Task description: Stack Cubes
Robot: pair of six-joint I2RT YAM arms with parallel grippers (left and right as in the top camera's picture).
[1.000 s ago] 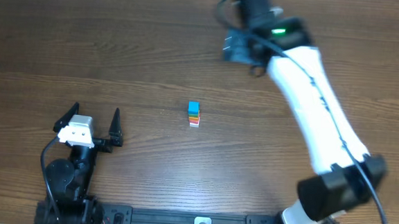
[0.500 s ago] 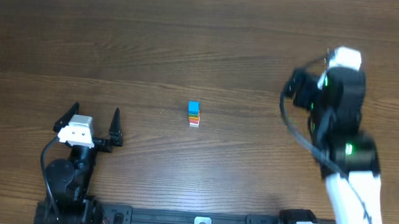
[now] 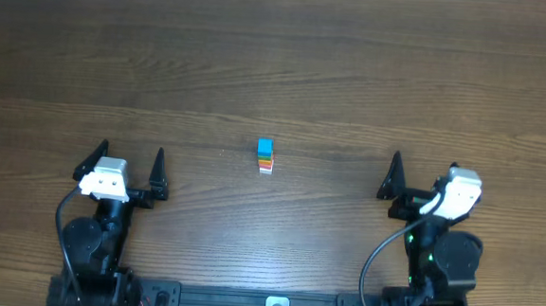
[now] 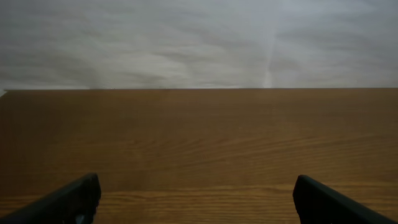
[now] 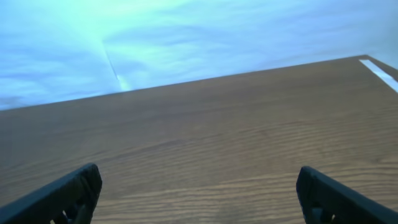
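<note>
**Inspector:** Cubes (image 3: 265,157): report their position, working out from the bases.

**Assistant:** Nearest, the left arm (image 3: 109,195) sits low by its base. The left jaws are spread wide, gripping nothing and touching nothing. The right arm (image 3: 445,216) sits likewise by its base. The right jaws are released, fingertips (image 5: 68,193) far apart, and hold nothing.

**Inspector:** And the cubes?

**Assistant:** Farther out on the wood-grain bench (image 3: 279,58), between the two arms and well apart from both. They form one upright stack, with the blue cube (image 3: 265,146) on top and the orange cube (image 3: 266,159) lower down. The lowest piece is too small to tell its colour.
</note>
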